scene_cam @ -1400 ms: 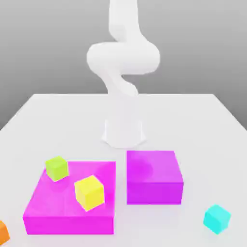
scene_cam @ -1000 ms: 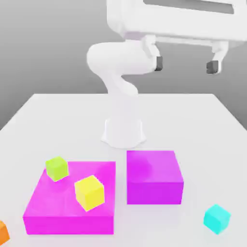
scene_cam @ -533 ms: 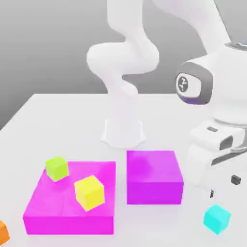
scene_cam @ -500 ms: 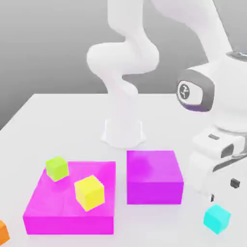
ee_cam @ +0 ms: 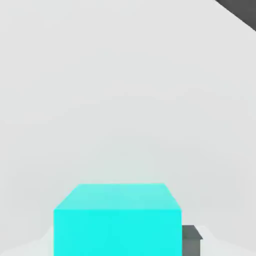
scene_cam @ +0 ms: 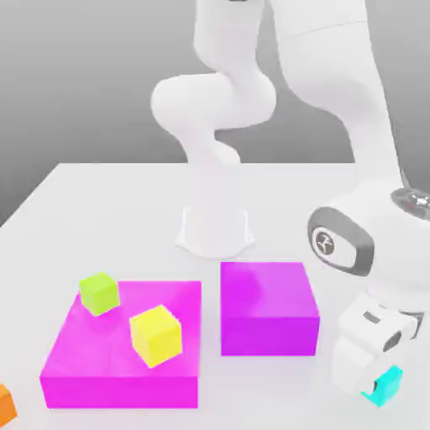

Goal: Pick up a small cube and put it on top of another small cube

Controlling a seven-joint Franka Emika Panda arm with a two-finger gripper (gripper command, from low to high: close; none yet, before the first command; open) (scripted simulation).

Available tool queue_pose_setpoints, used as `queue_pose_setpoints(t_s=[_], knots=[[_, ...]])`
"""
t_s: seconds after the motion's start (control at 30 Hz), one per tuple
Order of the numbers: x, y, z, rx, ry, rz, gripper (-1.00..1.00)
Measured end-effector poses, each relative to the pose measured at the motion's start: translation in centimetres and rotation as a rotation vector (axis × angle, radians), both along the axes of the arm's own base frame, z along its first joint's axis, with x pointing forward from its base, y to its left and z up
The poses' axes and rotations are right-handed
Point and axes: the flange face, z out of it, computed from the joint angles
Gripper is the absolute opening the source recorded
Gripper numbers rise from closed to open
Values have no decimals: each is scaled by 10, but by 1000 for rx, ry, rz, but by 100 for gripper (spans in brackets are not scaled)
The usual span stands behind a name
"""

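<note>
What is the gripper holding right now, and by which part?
The cyan cube, with the gripper down around its opposite side faces; one finger pad sits against its side.

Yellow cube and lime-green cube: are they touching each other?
Apart. In the exterior view the yellow cube and the lime-green cube both sit on the wide magenta block, with bare magenta surface showing between them.

1. We see the cyan cube on the white table at the exterior view's right, small and plain, partly hidden by the white arm's hand. In the hand view the cyan cube sits flat, one face toward the camera.
2. We see the yellow cube, similar in size, resting slightly turned on the flat magenta block, well apart from the cyan one.
</note>
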Motion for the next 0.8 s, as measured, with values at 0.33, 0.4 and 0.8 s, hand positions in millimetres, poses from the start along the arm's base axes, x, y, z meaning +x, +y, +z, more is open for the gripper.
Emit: queue_pose_setpoints(t_s=[0.33,0.4,0.8], knots=[[26,-211,101,-39,-9,-707,-100],[15,-259,119,-32,-7,-885,-100],[-18,-327,89,0,1,-1198,100]])
